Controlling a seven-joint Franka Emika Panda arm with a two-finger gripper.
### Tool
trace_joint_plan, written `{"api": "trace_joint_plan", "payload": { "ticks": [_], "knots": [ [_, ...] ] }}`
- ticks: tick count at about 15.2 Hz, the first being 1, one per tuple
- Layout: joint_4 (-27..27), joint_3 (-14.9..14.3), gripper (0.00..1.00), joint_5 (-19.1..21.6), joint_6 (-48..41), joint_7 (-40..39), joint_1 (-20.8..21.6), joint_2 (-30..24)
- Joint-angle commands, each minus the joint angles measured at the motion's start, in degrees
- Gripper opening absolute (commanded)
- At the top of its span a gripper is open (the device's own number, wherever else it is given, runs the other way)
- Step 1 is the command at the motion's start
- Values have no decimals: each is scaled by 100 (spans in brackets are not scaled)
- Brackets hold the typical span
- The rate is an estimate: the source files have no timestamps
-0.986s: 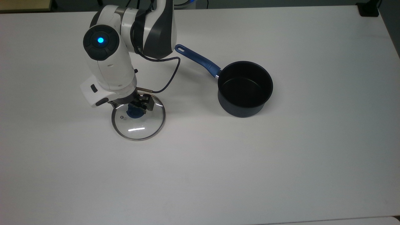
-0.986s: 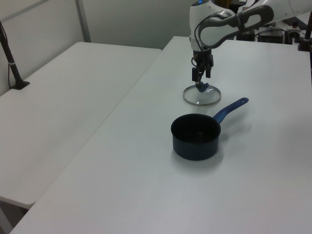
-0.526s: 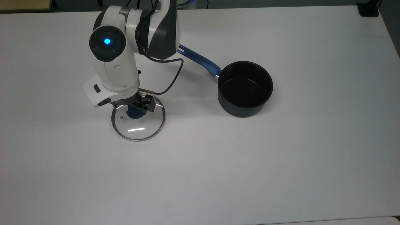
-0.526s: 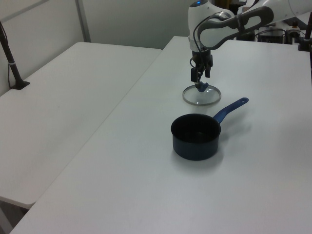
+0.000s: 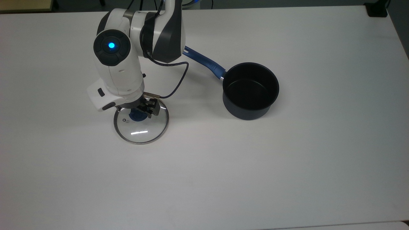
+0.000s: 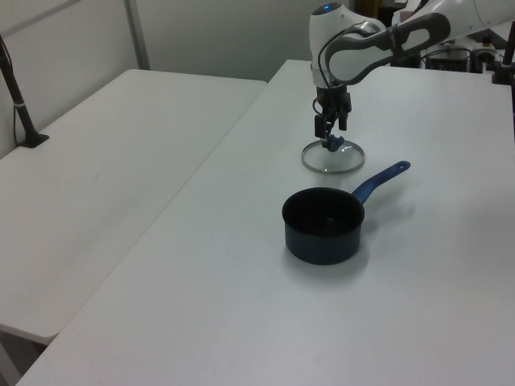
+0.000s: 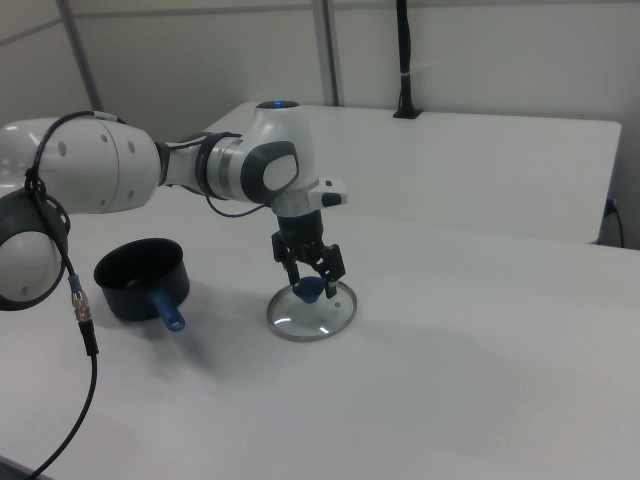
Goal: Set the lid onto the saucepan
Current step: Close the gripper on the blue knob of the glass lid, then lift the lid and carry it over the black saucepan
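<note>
Two jaws spread wide, straddling lid (image 5: 141, 127) knob (image 5: 136, 117), no grip

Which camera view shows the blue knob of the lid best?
The right view: the knob sits in plain sight between the fingers of the gripper, above the glass lid. In the top view the gripper partly covers the knob. In the left view it looks tiny.

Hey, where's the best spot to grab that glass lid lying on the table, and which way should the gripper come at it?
Take the lid by its blue knob, coming straight down from above. It lies flat on the table, so its thin rim gives the fingers nothing to pinch, while the knob stands up at the centre. The gripper is open right above the knob, a finger on either side, so it probably needs only to lower and close.
</note>
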Motion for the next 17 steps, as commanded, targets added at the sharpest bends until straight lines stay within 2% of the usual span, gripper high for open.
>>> {"api": "trace_joint_plan", "payload": {
  "ticks": [1, 2, 3, 4, 7, 12, 17],
  "knots": [
    [56, -9, 93, -77, 91, 109, 68, 43],
    [56, -9, 79, -77, 91, 118, 68, 43],
    [56, -9, 59, -42, 91, 135, 68, 43],
    [56, -9, 52, -42, 91, 144, 68, 43],
    [56, -9, 40, -7, 82, 188, 85, 34],
    [56, -9, 36, 28, -6, 179, 85, -53],
    [117, -97, 36, 239, -506, 109, 68, -642]
  ]
}}
